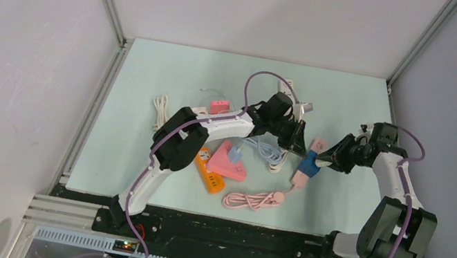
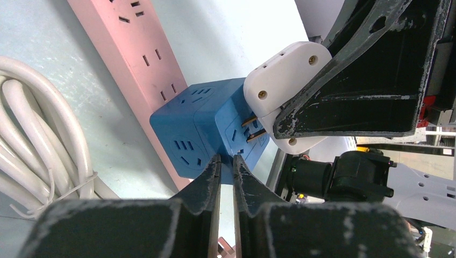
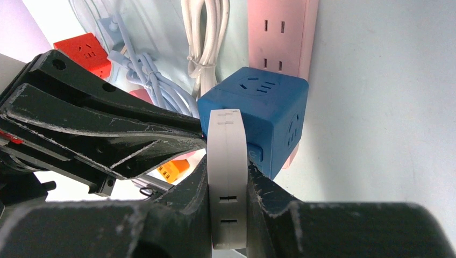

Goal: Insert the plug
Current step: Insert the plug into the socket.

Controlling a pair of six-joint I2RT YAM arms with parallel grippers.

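left gripper point(image 2: 226, 162): fingers nearly together, tips at the cube's lower edge | blue socket cube point(image 2: 188, 126): sits on pink power strip point(image 2: 137, 54) | white plug point(image 2: 282, 72): 2 prongs meet the cube's side face, brass showing | right gripper point(image 3: 228, 177): clamped on the plug

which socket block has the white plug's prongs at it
The blue cube sitting on the pink strip: the white plug has its prongs against its side face. The orange strip and red cube lie apart from it.
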